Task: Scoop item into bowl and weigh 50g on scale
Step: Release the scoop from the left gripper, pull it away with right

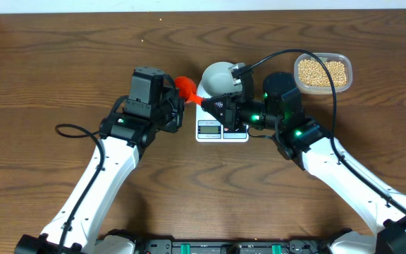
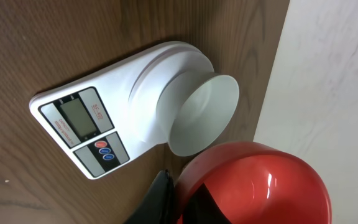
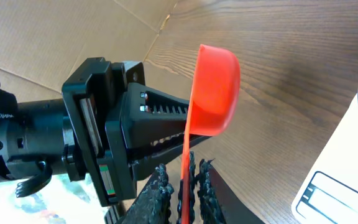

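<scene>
Well, beans (image 1: 321,71) inside clear tub (image 1: 349,70)

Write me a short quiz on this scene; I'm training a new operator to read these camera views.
1. True or false: the bowl sits on the scale.
2. Where are the beans? A in the bowl; B in the clear tub; C loose on the scale.
3. Fill in: the right fingers pinch the handle of a red ____.
Key: 1 true; 2 B; 3 scoop.
</scene>
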You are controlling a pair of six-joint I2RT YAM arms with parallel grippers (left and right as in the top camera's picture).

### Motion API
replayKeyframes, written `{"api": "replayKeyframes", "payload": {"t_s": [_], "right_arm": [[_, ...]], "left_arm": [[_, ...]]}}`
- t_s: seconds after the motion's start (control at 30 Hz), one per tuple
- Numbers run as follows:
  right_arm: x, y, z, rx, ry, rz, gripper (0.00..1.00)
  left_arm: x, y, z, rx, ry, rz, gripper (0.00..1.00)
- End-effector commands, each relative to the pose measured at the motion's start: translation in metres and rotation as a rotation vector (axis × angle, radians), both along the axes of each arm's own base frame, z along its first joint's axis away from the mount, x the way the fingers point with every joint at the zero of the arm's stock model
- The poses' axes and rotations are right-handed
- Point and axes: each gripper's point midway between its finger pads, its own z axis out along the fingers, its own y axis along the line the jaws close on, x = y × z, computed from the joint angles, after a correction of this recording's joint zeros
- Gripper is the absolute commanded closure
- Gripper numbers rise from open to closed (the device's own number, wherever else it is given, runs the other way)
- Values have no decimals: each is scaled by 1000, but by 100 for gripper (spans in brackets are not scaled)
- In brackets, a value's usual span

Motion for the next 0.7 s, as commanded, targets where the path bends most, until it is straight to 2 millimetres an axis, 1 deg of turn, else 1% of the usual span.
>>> {"api": "replayKeyframes", "payload": {"t_s": [0.0,0.1,0.13,0.17,0.2,0.3,0.47,0.53,0.63,0.67], "right_arm": [[2,2,6,-3,-30,2,85],[2,2,6,-3,-30,2,87],[2,2,6,-3,-30,2,90],[2,2,6,-3,-30,1,96],[2,2,6,-3,-30,1,99],[3,2,5,-6,-29,-4,99],[10,-4,1,-29,-26,-52,99],[12,-6,-1,-33,-22,-60,99],[16,-11,-1,-34,-19,-76,99],[18,-13,-1,-34,-19,-81,99]], "left_arm": [[-2,-8,5,-19,-2,-15,93],[-2,-9,5,-18,-2,-18,93],[-2,-9,5,-18,-2,-18,93],[-2,-9,5,-19,-2,-18,93],[-2,-9,5,-18,-2,-18,93],[-2,-9,5,-18,-2,-18,92],[-1,-5,4,-2,-7,-2,91],[0,-4,4,4,-9,3,83],[0,-4,4,4,-9,3,65],[0,-4,4,4,-9,3,62]]}}
